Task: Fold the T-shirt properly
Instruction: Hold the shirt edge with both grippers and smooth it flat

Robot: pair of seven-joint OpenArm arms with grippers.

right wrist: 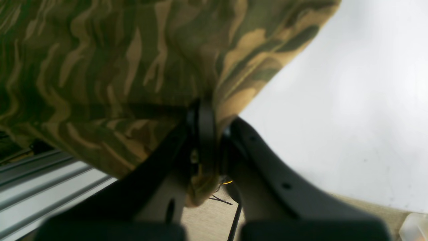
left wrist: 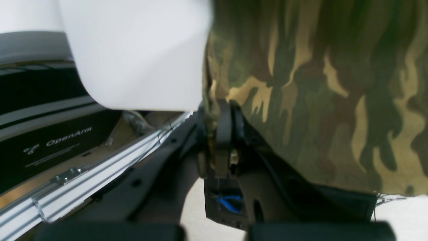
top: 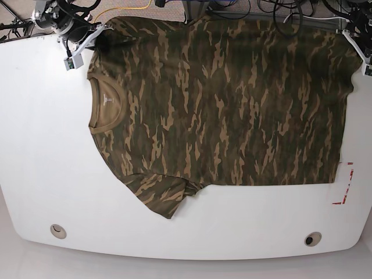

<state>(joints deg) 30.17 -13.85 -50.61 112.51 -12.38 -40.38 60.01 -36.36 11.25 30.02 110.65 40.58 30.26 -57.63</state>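
The T-shirt lies spread across the far half of the white table, in dark green, brown and tan camouflage. Its collar faces the left of the scene, showing tan lining and a small label. Its hem runs down the right side. One short sleeve sticks out toward the near edge, slightly rumpled where it meets the body. The far edge of the cloth is raised well above the table, where I have it at two corners.

My right gripper is clamped on the shirt at the far left, by the shoulder. In my right wrist view my black fingers are pressed together with a fold of camouflage cloth squeezed between them, and a small bunch of it hangs out below. The cloth drapes away to the left of that view, with white table to the right.

My left gripper is likewise pinched tight on the shirt at the far right corner, by the hem. In my left wrist view the fabric edge runs straight down into my closed fingers, and the rest spreads off to the right.

Beyond the cloth that view shows a silver aluminium rail and a black panel lettered OpenArm. In the base view, red tape marks sit on the table just right of the hem's near corner, and two round holes lie near the front edge. Cables tangle behind the table's far side.
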